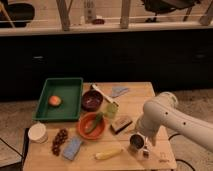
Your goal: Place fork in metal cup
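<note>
Toward the 5 o'clock corner of the counter (140, 102) the metal cup (135, 142) stands upright. The gripper (143, 149) is low at the cup's 4 o'clock, touching it or just beside it; whether it grasps anything cannot be told. No fork can be made out, in the cup or elsewhere, so I judge the placing not yet confirmed. The counter's front edge lies near the cup at 6 o'clock, and a yellow item (108, 154) lies at its 9 o'clock. Bare wood opens toward 1 o'clock.

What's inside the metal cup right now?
The metal cup shows only a dark inside; its contents cannot be made out. The gripper sits tight beside it, hiding that side.
</note>
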You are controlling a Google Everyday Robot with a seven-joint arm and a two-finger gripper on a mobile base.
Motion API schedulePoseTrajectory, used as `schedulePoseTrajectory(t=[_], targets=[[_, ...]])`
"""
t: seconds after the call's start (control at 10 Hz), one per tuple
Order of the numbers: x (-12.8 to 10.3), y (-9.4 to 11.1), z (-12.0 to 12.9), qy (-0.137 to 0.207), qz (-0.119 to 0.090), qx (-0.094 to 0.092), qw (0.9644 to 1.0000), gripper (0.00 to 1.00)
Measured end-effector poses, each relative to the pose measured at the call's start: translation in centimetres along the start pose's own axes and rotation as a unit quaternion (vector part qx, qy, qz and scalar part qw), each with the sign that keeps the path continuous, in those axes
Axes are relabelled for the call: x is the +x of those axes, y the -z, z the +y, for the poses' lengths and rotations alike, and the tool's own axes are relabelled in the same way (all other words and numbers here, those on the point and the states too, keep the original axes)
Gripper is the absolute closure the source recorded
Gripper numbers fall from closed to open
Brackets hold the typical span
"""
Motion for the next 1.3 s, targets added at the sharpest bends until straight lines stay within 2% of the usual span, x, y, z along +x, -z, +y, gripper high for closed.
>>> schedulePoseTrajectory(t=[0.5, 1.3], targets=[[0.04, 0.54, -0.40, 0.015, 0.007, -0.001, 0.9999, 0.20], [0.03, 0.56, -0.44, 0.016, 0.007, 0.000, 0.9999, 0.20]])
